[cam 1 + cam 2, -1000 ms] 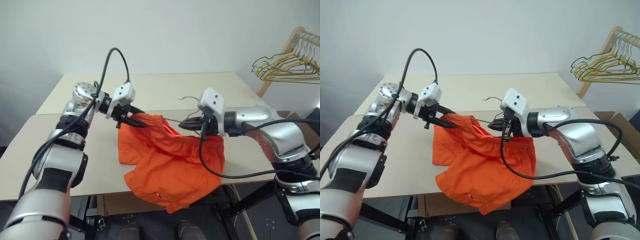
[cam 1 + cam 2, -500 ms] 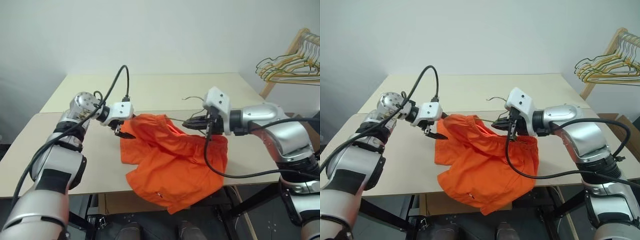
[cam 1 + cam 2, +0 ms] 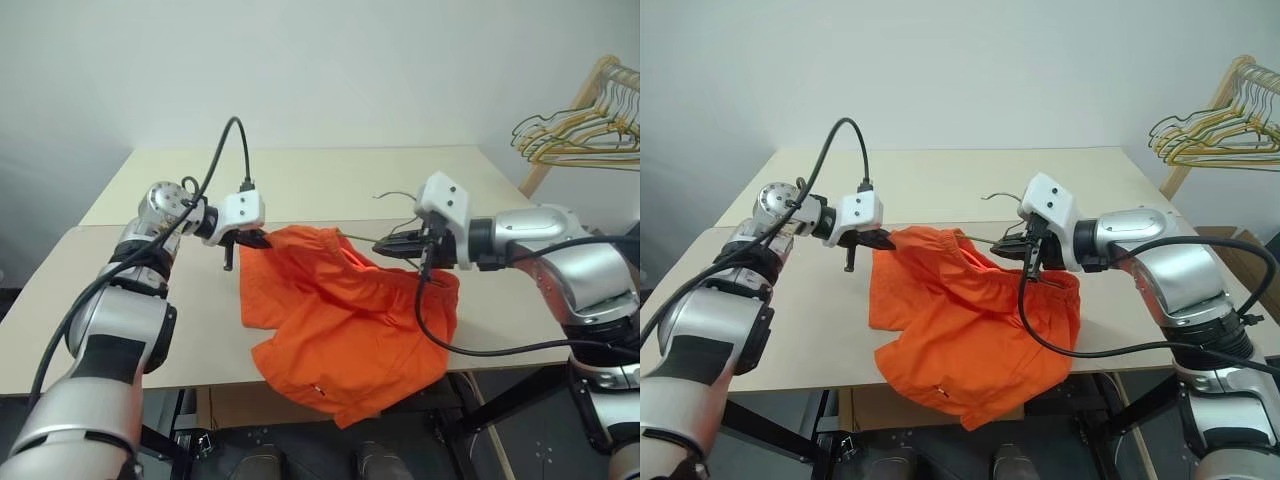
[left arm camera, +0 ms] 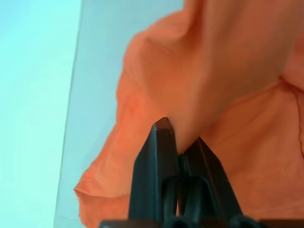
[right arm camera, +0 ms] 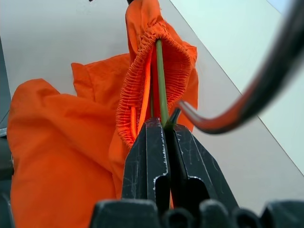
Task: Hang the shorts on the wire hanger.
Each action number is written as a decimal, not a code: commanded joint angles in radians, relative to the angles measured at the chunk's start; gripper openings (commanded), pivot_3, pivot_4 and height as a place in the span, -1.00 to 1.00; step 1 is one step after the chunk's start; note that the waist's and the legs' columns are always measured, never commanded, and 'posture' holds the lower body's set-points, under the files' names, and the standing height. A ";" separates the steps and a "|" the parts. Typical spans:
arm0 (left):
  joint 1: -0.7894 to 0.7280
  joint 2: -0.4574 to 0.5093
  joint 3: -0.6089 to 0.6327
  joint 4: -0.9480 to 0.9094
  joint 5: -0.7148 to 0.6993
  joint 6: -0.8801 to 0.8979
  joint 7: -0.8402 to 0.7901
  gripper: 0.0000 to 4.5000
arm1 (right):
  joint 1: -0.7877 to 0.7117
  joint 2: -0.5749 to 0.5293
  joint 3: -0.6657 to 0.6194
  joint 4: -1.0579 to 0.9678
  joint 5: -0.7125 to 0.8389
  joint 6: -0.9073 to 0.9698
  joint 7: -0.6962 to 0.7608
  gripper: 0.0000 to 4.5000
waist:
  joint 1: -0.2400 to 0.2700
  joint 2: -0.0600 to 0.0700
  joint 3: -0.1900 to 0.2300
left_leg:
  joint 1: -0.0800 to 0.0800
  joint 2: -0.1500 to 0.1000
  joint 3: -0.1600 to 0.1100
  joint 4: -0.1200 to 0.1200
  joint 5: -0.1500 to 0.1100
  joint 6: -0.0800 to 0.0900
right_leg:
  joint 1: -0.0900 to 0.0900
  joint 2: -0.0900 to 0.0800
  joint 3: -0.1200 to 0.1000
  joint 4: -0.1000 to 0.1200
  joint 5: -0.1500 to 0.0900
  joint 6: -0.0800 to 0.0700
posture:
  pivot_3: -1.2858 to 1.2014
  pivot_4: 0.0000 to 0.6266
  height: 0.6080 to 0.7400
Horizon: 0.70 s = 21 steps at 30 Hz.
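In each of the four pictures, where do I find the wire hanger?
Left eye view: the wire hanger, centre, leaving the shorts.
Right eye view: centre, again by the waistband.
Left wrist view: not in it.
Right wrist view: centre, entering the waistband.
Shared landmark: the shorts.

A plain pale wall [image 3: 330,60] is standing behind two cream-topped surfaces [image 3: 330,180] butting edge to edge. At far right a wooden rack [image 3: 575,100] is carrying bunched gold and dark hangers [image 3: 580,135]. Dark flooring [image 3: 520,440] is showing beneath the near edge.
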 commanded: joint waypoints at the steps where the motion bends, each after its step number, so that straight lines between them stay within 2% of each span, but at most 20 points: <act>1: -0.056 0.007 0.071 -0.021 -0.059 0.020 -0.075 -0.98 | 0.001 -0.014 -0.026 -0.014 -0.025 -0.017 -0.010 -1.00 | 0.000 0.000 0.000 | 0.000 0.000 0.000 0.000 0.000 0.000 | 0.000 0.000 0.000 0.000 0.000 0.000 | 0.08 -1.00 1.00; 4: -0.064 0.020 0.094 -0.027 -0.065 0.034 -0.113 -0.98 | 0.024 -0.025 0.020 -0.007 -0.095 -0.048 -0.021 -1.00 | 0.000 0.000 0.000 | 0.000 0.000 0.000 0.000 0.000 0.000 | 0.000 0.000 0.000 0.000 0.000 0.000 | 0.09 -1.00 1.00; 8: -0.062 0.036 0.093 -0.022 -0.030 0.025 -0.074 -0.98 | 0.043 -0.020 0.041 0.003 -0.139 -0.053 -0.029 -1.00 | 0.001 0.000 0.000 | 0.000 0.000 0.000 0.000 0.000 0.000 | 0.000 0.000 0.000 0.000 0.000 0.000 | 0.09 -1.00 1.00; 18: -0.069 0.052 0.110 -0.020 -0.034 0.045 -0.048 -0.98 | 0.090 -0.049 0.039 -0.009 -0.155 -0.036 0.024 -1.00 | 0.010 0.000 0.000 | 0.000 0.000 0.000 0.000 0.000 0.000 | 0.000 0.000 0.000 0.000 0.000 0.000 | 0.10 -1.00 1.00; 21: -0.071 0.056 0.119 -0.020 -0.039 0.046 -0.040 -0.98 | 0.103 -0.033 0.060 0.020 -0.226 -0.046 -0.044 -1.00 | 0.011 0.000 0.000 | 0.000 0.000 0.000 0.000 0.000 0.000 | 0.000 0.000 0.000 -0.001 0.000 0.000 | 0.10 -1.00 1.00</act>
